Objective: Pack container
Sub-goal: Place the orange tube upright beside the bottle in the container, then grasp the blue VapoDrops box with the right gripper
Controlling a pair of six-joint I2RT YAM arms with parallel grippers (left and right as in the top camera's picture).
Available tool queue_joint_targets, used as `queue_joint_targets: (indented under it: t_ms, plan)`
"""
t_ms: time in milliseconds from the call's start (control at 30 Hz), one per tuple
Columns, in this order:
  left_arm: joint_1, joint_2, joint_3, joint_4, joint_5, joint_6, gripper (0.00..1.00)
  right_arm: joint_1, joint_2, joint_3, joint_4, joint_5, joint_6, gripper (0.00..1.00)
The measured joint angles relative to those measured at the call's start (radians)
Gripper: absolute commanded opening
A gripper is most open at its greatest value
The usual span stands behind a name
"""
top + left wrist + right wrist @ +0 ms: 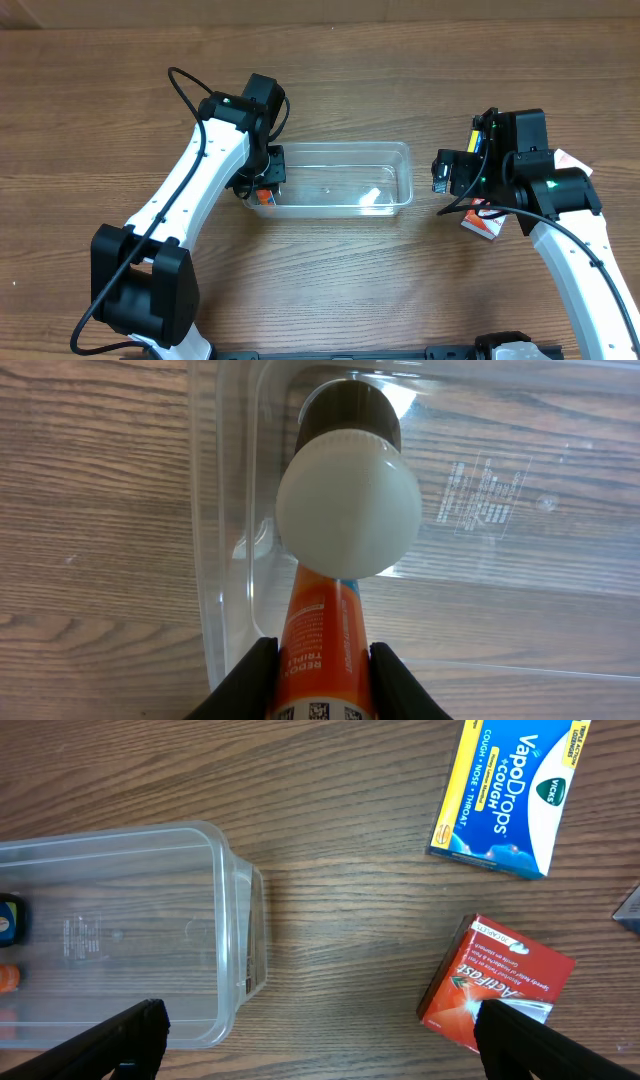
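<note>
The clear plastic container (345, 146) lies in the middle of the table. My left gripper (266, 186) is over its left end, shut on an orange bottle (325, 640) with a round white cap (348, 510). In the left wrist view the cap points down into the container (225, 560), just inside its left wall, beyond my fingers (322, 685). My right gripper (445, 175) hovers to the right of the container, open and empty. In the right wrist view its fingers (320, 1050) span bare table between the container's right end (240, 910) and a red box.
A red ActiFast box (495, 985) lies right of the container, also seen overhead (482, 224). A yellow and blue VapoDrops box (510, 790) lies beyond it. A white packet (570, 160) shows at the far right, by the right arm.
</note>
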Motion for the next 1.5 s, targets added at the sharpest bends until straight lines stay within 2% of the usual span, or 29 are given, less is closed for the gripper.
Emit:
queue_joint_targets:
  t_ms: [100,400,533,567,600,700,800,900,1033,1167,1333,1500]
  plan:
    - [0.000,0.000,0.000,0.000,0.000,-0.003,0.49,0.000,0.000,0.000,0.000,0.000,0.000,1.00]
    - [0.000,0.000,0.000,-0.010,0.001,-0.003,0.50,0.000,0.000,0.000,-0.001,0.000,0.000,1.00]
    - [0.000,-0.010,0.070,-0.064,-0.010,-0.002,0.58,0.000,0.000,0.000,-0.024,0.000,0.000,1.00]
    - [0.000,-0.030,0.100,-0.077,-0.022,-0.002,0.65,0.000,0.000,0.000,-0.029,0.000,0.000,1.00]
    - [0.000,-0.070,0.143,-0.093,-0.040,0.002,1.00,0.000,0.000,0.002,-0.044,0.000,0.000,1.00]
    - [0.007,-0.242,0.237,-0.100,-0.079,0.017,1.00,0.000,0.010,0.089,-0.093,0.053,0.028,1.00]
    - [0.085,-0.419,0.270,-0.109,-0.100,0.020,1.00,-0.025,0.043,0.323,-0.114,0.159,0.048,1.00]
    - [0.181,-0.488,0.272,-0.129,-0.111,0.021,1.00,-0.159,0.218,0.535,-0.131,0.183,0.050,1.00]
    - [0.210,-0.482,0.272,-0.159,-0.114,0.028,1.00,-0.245,0.505,0.554,-0.124,0.180,0.019,1.00]
    - [0.210,-0.459,0.272,-0.163,-0.114,0.028,1.00,-0.255,0.721,0.554,-0.108,0.179,-0.016,1.00]
    - [0.210,-0.443,0.272,-0.163,-0.114,0.028,1.00,-0.255,0.847,0.554,-0.092,0.179,-0.028,1.00]
    - [0.210,-0.443,0.272,-0.163,-0.114,0.028,1.00,-0.255,0.887,0.554,-0.082,0.119,-0.056,1.00]
